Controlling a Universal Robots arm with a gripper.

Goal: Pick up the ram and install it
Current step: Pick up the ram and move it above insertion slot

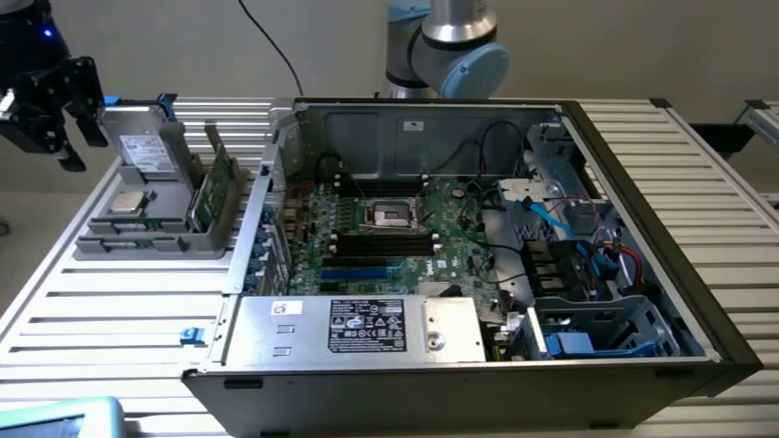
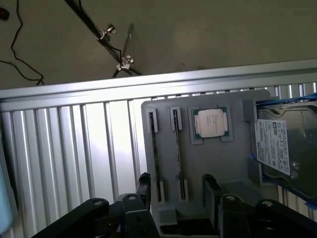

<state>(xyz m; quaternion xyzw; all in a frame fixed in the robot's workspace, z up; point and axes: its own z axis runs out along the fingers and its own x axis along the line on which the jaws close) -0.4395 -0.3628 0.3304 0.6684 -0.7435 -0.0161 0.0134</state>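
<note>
Gripper (image 2: 176,179), jaws wide and holding nothing, hangs above the slatted table's (image 1: 109,310) edge on the exterior view's left. Open computer case (image 1: 365,401) occupies the table's middle. Grey holder (image 1: 146,245) beside it carries the ram (image 1: 219,192), on edge in slots, and a processor (image 1: 126,203).

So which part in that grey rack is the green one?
The ram, the thin stick standing on edge. The processor chip is a flat silver square; the drive is a grey box with a white label.
</note>
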